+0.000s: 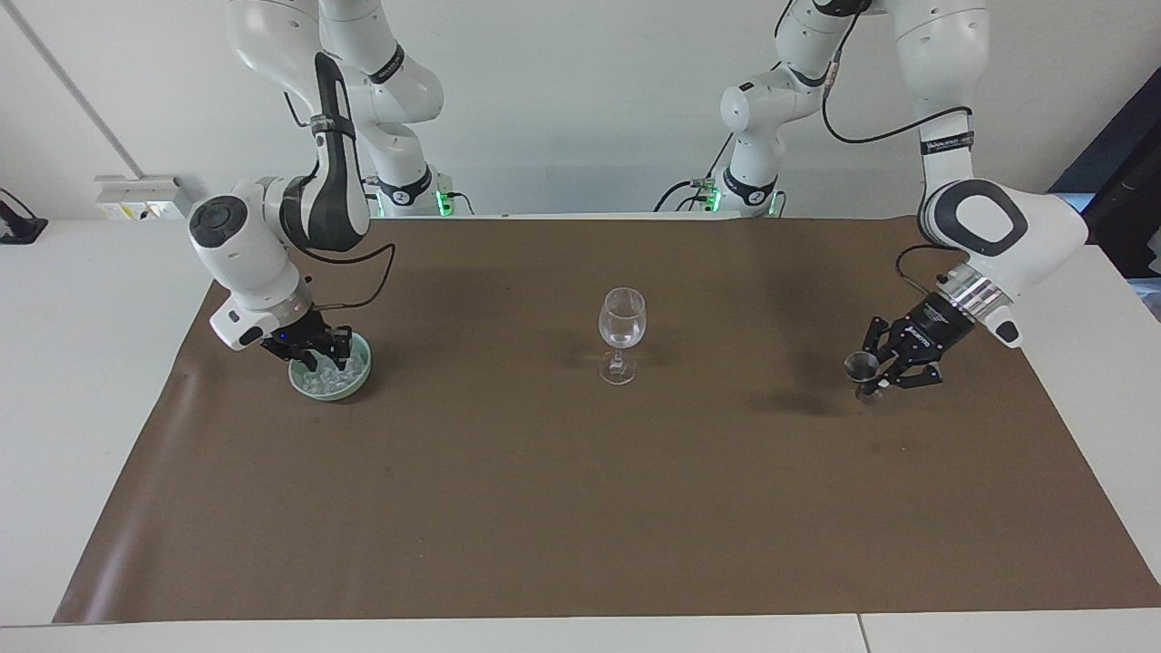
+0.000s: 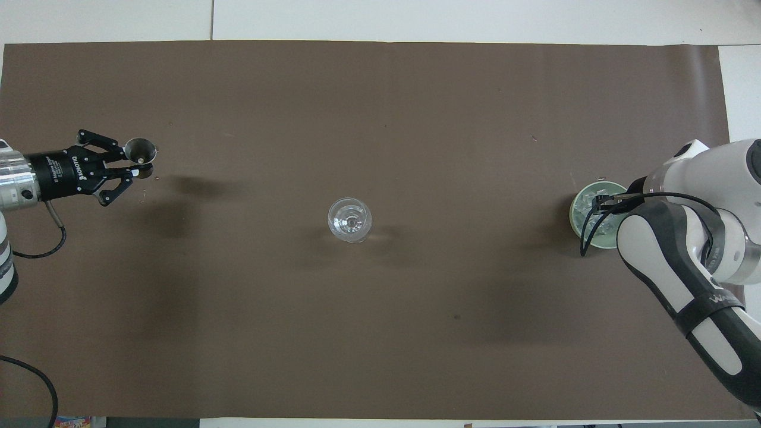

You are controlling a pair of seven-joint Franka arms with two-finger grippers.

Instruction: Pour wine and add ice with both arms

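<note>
Ice [image 1: 328,374] sits piled in the pale green bowl [image 1: 356,383] at the right arm's end of the bench [image 1: 544,508], small glassy chunks, and the right pincer [image 1: 324,360] is dipped right down among them. Whether its fingertips have a chunk yet, I cannot tell. These pieces look hard, light and likely slick, so I'd pinch one across its widest flat faces, squarely, or it may squirt out. The wine glass [image 1: 622,334] stands mid-bench on the brown mat [image 2: 380,333], thin-stemmed and easy to tip, well apart from both arms. The left pincer [image 1: 875,379], low over the left arm's end of the mat, is clamped tight on the waist of a metal jigger [image 1: 860,367], its mouth up in the overhead view.
</note>
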